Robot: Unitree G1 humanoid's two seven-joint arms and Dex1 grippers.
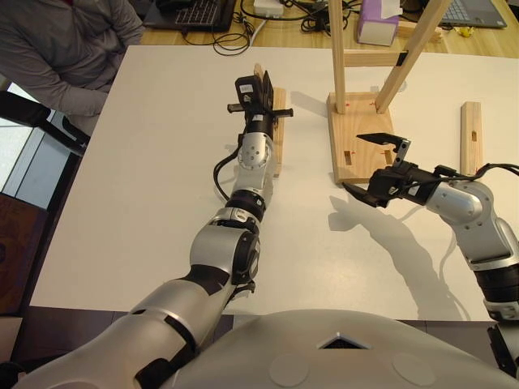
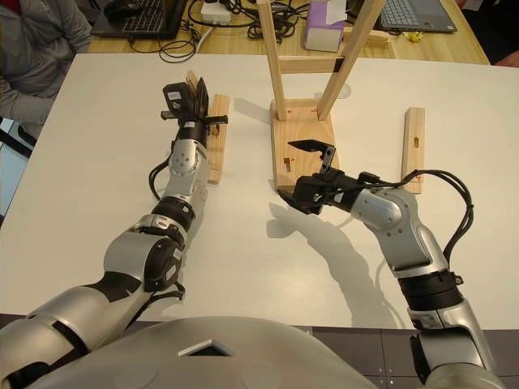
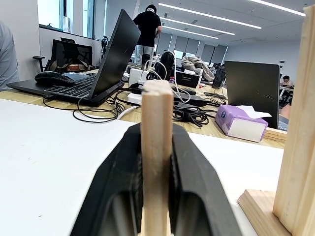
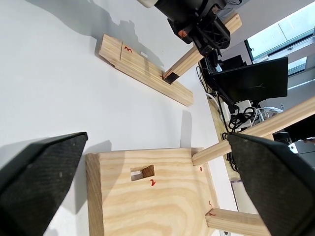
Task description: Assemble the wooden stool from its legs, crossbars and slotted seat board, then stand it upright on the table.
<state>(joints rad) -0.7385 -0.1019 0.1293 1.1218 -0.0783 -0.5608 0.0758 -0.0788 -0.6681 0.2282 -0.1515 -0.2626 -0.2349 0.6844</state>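
Seat board [image 1: 357, 134] flat on table [image 1: 162, 162], ctr-right. Pale wood, two legs [image 1: 337, 49] standing up from its far end w/ crossbar [image 1: 369, 58] between them. Near slot [image 4: 142, 172] unfilled, red 2 beside it. My R pincer [image 1: 353, 160] is spread wide over board's near edge, gripping nothing. My L pincer [image 1: 258, 91] pinches a wooden stick [image 3: 156, 147]; stick's end meets left plank [image 1: 279, 134], just left of board. Right plank [image 1: 470, 138], slotted, lies well apart on the right. Tissue box [image 1: 378, 20] sits behind.

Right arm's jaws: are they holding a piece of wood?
No, the right jaws stand wide open near the seat board, nothing between them.
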